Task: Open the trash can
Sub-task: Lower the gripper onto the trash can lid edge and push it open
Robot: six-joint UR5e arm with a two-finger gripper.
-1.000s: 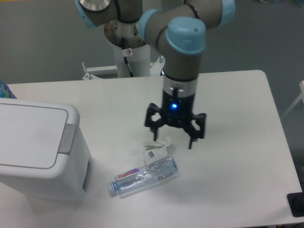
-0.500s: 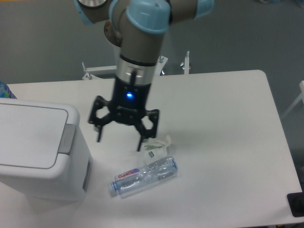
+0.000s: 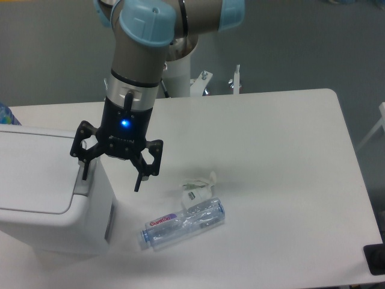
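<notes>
Gripper (image 3: 112,177) hovers over bin (image 3: 42,192) right edge, jaws wide, empty. Lid (image 3: 36,171) likely stiff, light plastic; press grey latch (image 3: 80,183), partly hidden.

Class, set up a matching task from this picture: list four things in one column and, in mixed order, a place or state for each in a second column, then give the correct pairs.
Things
1. trash can
2. plastic bottle
3. hand
4. table

Places or states
A. lying crushed on its side
B. open, over the bin's right edge
C. lid down, at the left edge of the view
D. white, carrying everything else

Pairs: 1-C, 2-A, 3-B, 4-D
</notes>
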